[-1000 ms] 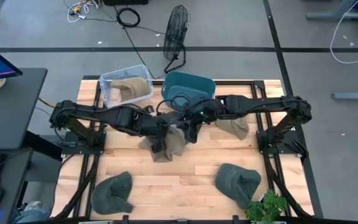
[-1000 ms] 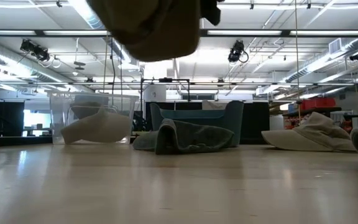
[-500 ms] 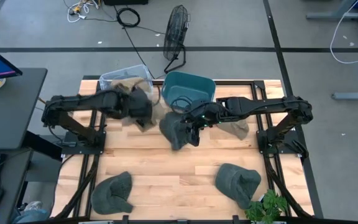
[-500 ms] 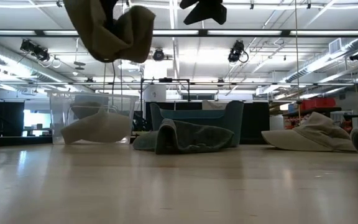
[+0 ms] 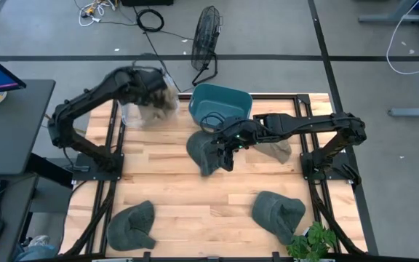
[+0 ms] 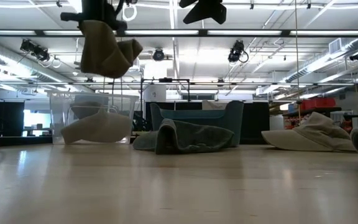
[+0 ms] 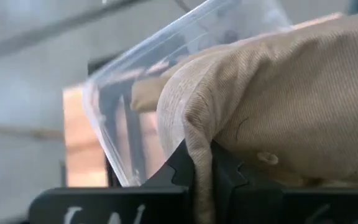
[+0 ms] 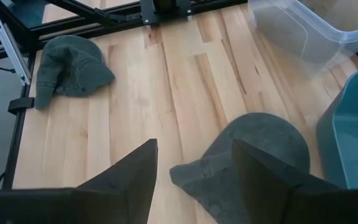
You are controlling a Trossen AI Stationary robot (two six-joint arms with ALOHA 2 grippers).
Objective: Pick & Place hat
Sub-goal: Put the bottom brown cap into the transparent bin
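Note:
A tan corduroy hat (image 5: pixel 160 102) hangs from my left gripper (image 5: pixel 150 86), which is shut on it above the clear bin (image 5: pixel 131 100) at the table's far left. In the low view the tan hat (image 6: pixel 107 55) hangs well above the clear bin (image 6: pixel 92 118). My right gripper (image 8: pixel 194 180) is open and hovers over a green hat (image 8: pixel 257 155). That green hat (image 5: pixel 206 151) lies crumpled on the table in front of the teal bin (image 5: pixel 220 102). My left gripper pinches a fold of the tan hat's cloth (image 7: pixel 194 146) between its two fingers (image 7: pixel 229 174). The hat is lifted clear and hangs bunched below the gripper (image 6: pixel 107 12), above the clear bin.
Another tan hat (image 6: pixel 95 127) lies inside the clear bin. A third tan hat (image 5: pixel 275 149) rests on the table's right side. Two more green hats (image 5: pixel 133 222) (image 5: pixel 278 211) lie near the near edge, the right one beside a small plant (image 5: pixel 311 240). Bare wood stretches across the table's middle.
My left gripper has carried the tan hat up from the table's middle toward the far left, and it now hangs over the clear bin. With the tan hat gone, the green hat below shows on the table.

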